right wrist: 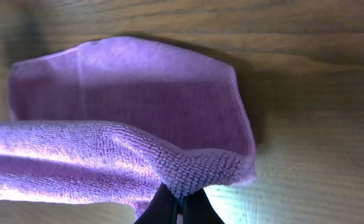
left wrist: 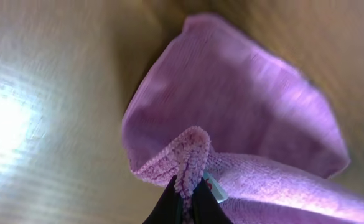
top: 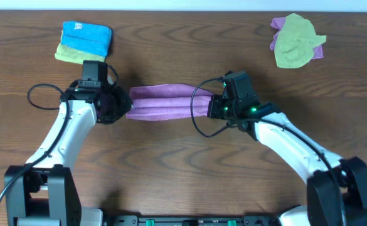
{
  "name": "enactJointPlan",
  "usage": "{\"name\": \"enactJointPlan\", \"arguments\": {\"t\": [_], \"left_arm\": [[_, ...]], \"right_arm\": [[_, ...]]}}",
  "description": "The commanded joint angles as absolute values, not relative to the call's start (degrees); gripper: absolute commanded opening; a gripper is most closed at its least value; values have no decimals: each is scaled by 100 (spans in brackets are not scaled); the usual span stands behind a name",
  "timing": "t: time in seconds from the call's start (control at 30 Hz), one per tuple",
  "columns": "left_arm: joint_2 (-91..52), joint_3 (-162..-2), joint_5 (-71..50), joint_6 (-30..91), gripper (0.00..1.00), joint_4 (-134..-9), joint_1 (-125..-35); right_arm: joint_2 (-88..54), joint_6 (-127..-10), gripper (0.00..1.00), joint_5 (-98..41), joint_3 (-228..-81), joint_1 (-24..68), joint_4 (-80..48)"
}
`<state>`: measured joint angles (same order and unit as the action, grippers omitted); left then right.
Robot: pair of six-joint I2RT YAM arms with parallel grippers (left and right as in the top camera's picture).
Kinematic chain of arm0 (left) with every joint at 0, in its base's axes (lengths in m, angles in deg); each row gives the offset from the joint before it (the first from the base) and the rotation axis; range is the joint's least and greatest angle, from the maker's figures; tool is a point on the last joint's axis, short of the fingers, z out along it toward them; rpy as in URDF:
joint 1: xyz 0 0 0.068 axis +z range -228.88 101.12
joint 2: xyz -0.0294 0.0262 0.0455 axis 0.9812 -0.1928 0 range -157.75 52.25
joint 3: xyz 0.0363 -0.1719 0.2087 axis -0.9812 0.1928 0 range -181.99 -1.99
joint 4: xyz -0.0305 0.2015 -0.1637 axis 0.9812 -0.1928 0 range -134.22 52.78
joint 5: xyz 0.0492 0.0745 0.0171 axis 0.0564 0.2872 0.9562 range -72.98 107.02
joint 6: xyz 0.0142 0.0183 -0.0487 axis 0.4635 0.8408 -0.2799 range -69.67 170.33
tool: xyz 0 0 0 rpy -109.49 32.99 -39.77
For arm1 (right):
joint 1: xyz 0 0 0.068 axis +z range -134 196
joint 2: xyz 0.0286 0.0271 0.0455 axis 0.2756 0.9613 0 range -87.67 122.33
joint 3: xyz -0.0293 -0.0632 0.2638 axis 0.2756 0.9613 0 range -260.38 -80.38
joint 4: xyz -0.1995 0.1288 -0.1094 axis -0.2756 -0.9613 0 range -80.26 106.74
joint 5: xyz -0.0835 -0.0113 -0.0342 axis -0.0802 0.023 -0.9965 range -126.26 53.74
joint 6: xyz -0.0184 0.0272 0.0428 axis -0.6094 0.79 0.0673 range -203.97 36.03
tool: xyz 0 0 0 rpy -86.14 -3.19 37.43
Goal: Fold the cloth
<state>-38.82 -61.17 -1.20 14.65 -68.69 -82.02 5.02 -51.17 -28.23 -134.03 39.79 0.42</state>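
While both arms reach toward the middle of the brown wooden table [top: 170,150], the soft purple-violet terry cloth [top: 167,100] spans between them as a narrow doubled band. Its long axis runs left to right, parallel to the far edge of the table, and its two short ends point to the two grippers. The left gripper [top: 124,108] is clamped on the left end of the cloth; the right gripper [top: 212,104] is clamped on the right end; both jaws stand narrow, with only cloth between them.

From overhead the cloth appears as two parallel ridges, and how the layers lie cannot be told there. The wrist views show it: a lower layer lies flat on the wood, and an upper layer is pinched at its corner and raised over it. In the left wrist view the black fingertips [left wrist: 168,210] grip a looped edge, and a small white label [left wrist: 214,188] sits just beside them; the right wrist view shows no such label, only the dark fingertips [right wrist: 160,208] on the corner.

Only the overhead view shows the far corners; at the far left a bright blue folded cloth [top: 88,35] lies on a folded yellow-green cloth [top: 69,55]; at the far right a crumpled yellow-green cloth [top: 294,43] covers a second purple cloth [top: 276,26].
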Motion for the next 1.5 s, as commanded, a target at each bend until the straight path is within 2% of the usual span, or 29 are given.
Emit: {"name": "enactJointPlan", "arguments": {"t": [0.0, 0.47, 0.93, 1.47], "left_arm": [[-3989, -6193, 754, 1148, 6, -6661, -8202], [-4876, -6193, 1172, 960, 6, -5909, -8342], [-5292, -6193, 1314, 960, 6, -5140, -8342], [-5342, -6193, 1771, 962, 6, -4748, -8342]], "right_arm": [[688, -5145, 1, -3404, -13394, 3756, 162], [1400, -5143, 1, -3391, -13440, 3627, 1331], [2185, -5347, 1, -3476, -14214, 3625, 1480], [2416, -5471, 1, -3656, -14236, 3605, 1458]]}}
